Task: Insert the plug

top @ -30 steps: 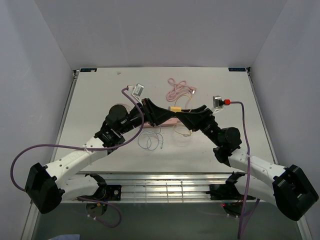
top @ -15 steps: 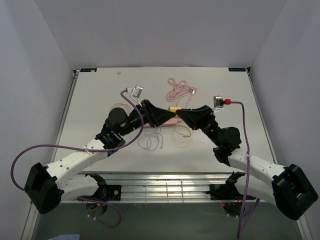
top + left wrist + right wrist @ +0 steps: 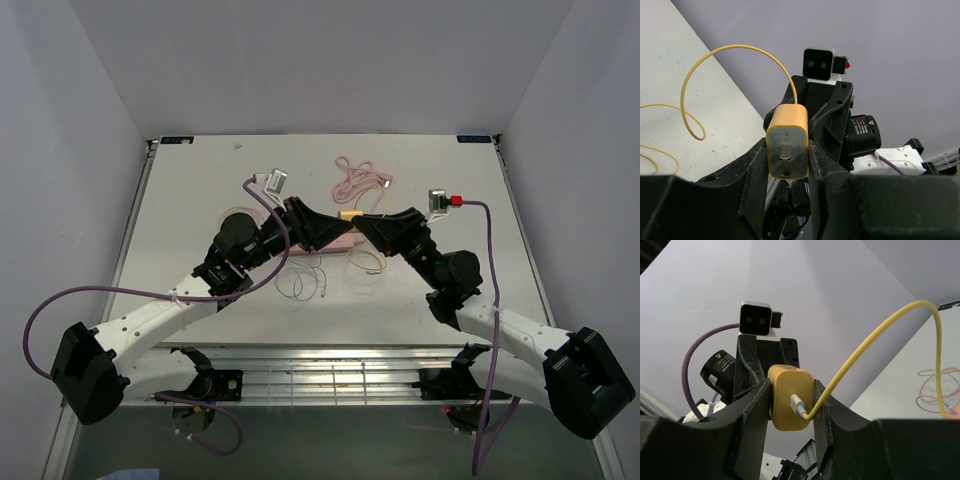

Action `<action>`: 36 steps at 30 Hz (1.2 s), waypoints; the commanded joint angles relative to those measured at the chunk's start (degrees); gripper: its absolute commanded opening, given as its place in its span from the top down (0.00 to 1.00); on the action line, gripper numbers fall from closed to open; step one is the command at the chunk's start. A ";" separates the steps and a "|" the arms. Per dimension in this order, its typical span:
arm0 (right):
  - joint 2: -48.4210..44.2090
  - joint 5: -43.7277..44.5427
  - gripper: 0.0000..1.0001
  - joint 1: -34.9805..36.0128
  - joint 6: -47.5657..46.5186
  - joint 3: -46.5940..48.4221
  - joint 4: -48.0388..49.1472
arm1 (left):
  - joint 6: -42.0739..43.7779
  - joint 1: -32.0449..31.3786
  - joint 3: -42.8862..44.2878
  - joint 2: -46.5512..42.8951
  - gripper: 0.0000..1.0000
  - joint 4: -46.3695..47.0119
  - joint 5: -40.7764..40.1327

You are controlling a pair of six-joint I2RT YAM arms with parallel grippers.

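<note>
A yellow charger block hangs above the table's middle, between both arms. My left gripper is shut on its sides, and the face with two metal prongs points at that camera. My right gripper is shut on the same block from the opposite end. The silver plug of a yellow cable sits in the block's socket face. The cable loops down to the table.
A pink cable lies coiled at the back. A pink flat object lies under the grippers. Thin white cables and the yellow cable's slack lie nearer the arms.
My right gripper's fingers have closed onto the block, which the left gripper went on holding. Both arms shifted only slightly.
</note>
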 commanded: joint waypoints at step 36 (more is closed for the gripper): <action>-6.09 5.61 0.92 -2.00 -16.89 5.18 -16.89 | 4.21 -0.45 5.67 -3.18 0.02 -16.19 -1.98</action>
